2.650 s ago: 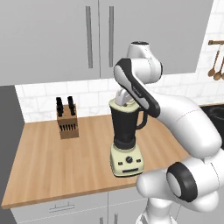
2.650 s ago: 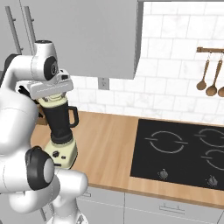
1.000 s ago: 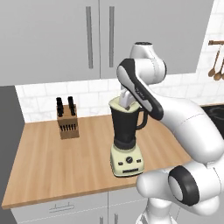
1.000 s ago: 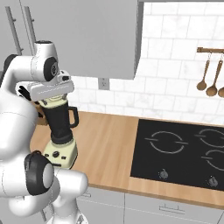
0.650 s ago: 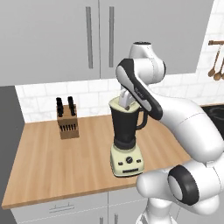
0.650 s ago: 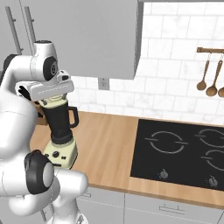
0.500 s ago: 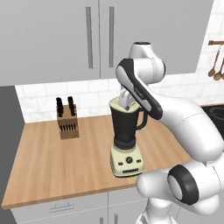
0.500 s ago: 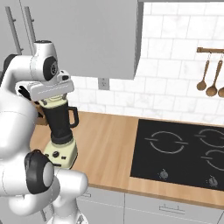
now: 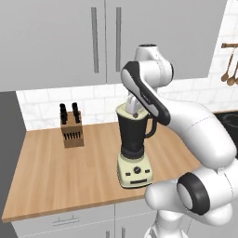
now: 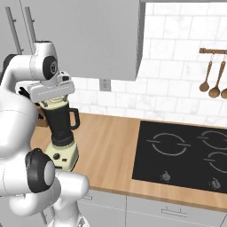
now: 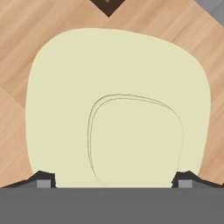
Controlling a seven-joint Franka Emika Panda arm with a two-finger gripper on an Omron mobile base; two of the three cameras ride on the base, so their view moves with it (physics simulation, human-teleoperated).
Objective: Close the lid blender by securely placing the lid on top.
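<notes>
The near-black tapered blender (image 9: 135, 139) with side handle stands on its cream-yellow base near the front edge of the wooden counter (image 9: 56, 172). The pale cream rounded-square lid (image 11: 118, 109) rests on the jar top. The two-finger gripper (image 11: 114, 178) sits directly above, jaws spread either side of the raised knob. Farther left, by the wall, stands a wooden knife block (image 9: 72, 131). No readable writing.

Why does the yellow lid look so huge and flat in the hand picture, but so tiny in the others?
Hand view: the camera sits right over the lid, so it looks giant, evenly lit, without glare. Left base view: farther off, the lid is a small cap on the blender. Right base view: the blender looks slightly soft.
</notes>
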